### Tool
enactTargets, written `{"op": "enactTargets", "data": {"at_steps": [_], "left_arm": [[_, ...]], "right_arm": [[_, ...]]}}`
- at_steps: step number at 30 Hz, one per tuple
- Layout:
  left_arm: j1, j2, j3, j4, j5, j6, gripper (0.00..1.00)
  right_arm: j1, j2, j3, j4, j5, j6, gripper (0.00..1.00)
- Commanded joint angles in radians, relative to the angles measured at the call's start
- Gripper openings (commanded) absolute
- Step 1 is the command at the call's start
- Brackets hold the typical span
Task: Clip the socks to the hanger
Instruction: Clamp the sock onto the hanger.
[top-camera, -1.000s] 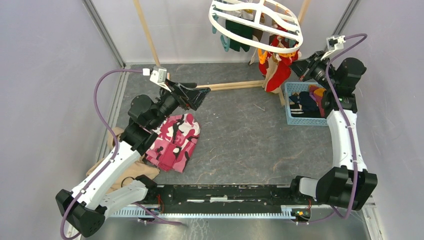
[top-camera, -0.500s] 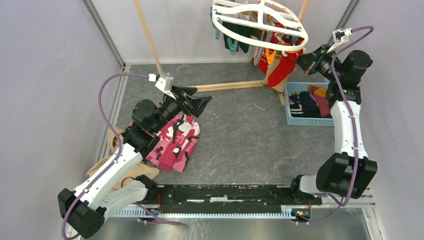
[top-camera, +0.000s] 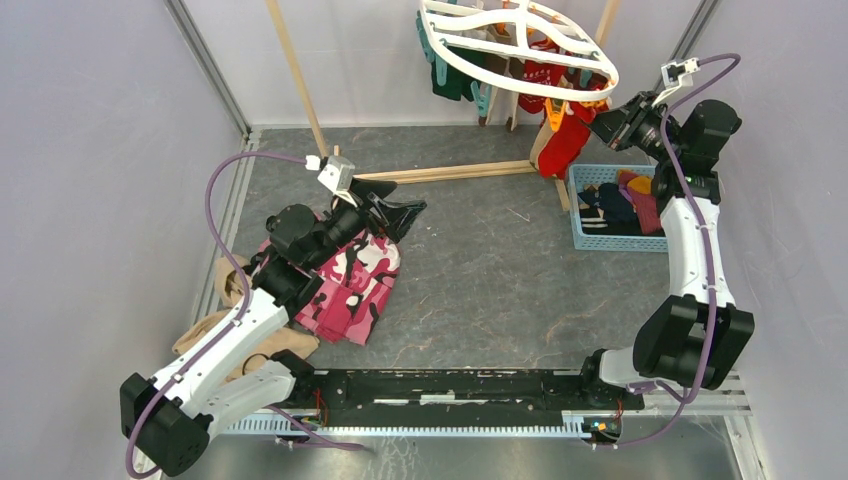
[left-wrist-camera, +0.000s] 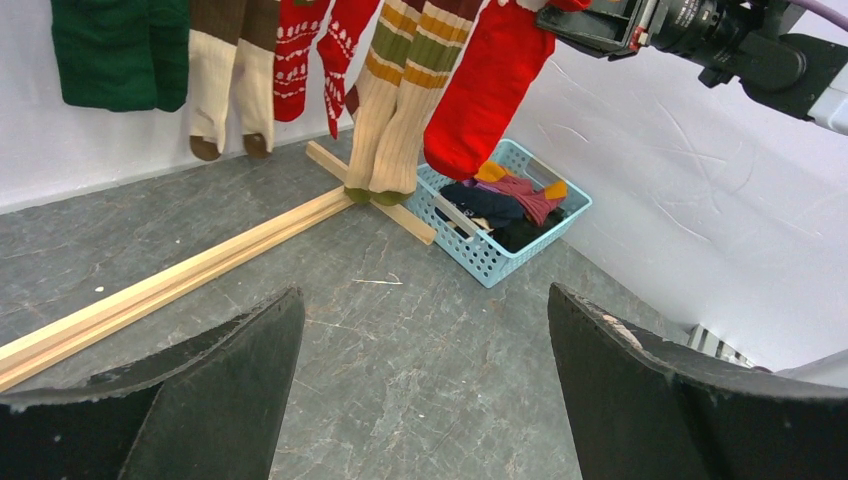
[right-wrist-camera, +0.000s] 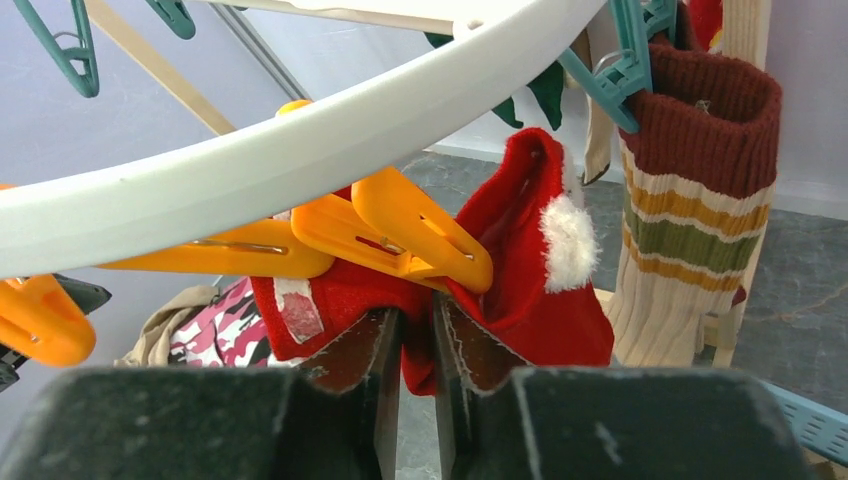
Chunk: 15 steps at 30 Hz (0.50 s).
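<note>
The white oval hanger (top-camera: 480, 64) hangs at the back, with several socks clipped under it: dark green (top-camera: 450, 72), red-patterned, tan-striped (right-wrist-camera: 690, 250) and plain red. My right gripper (top-camera: 600, 118) is up at its right rim, starting to open on the cuff of a red sock (right-wrist-camera: 520, 290). In the right wrist view its jaws (right-wrist-camera: 418, 320) are around the red fabric just below an orange clip (right-wrist-camera: 420, 235) under the white rim (right-wrist-camera: 300, 150). The red sock hangs down over the basket (top-camera: 565, 140). My left gripper (top-camera: 405, 205) is open and empty above the floor (left-wrist-camera: 425, 300).
A blue basket (top-camera: 612, 244) with more socks stands at the right, below the hanger. The wooden rack's base bar (top-camera: 450, 172) lies across the back floor. A pink camouflage cloth (top-camera: 350, 280) and a tan cloth (top-camera: 215, 335) lie under my left arm.
The hanger has swung, carrying its socks to the left. My right gripper stayed at about the same height and is starting to open on the red sock. My left gripper moved a little lower.
</note>
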<state>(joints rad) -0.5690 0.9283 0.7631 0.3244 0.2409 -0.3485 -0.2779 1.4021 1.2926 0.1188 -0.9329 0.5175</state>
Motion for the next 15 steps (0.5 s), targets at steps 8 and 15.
{"op": "enactTargets", "data": {"at_steps": [8,15], "left_arm": [[-0.002,-0.019,-0.035,0.078,0.041,0.072,0.96],[-0.002,-0.023,-0.067,0.103,0.059,0.068,0.96]], "right_arm": [[-0.004,-0.062,-0.014,0.030,-0.065,-0.061,0.35],[-0.005,-0.109,-0.071,0.017,-0.084,-0.116,0.44]]}}
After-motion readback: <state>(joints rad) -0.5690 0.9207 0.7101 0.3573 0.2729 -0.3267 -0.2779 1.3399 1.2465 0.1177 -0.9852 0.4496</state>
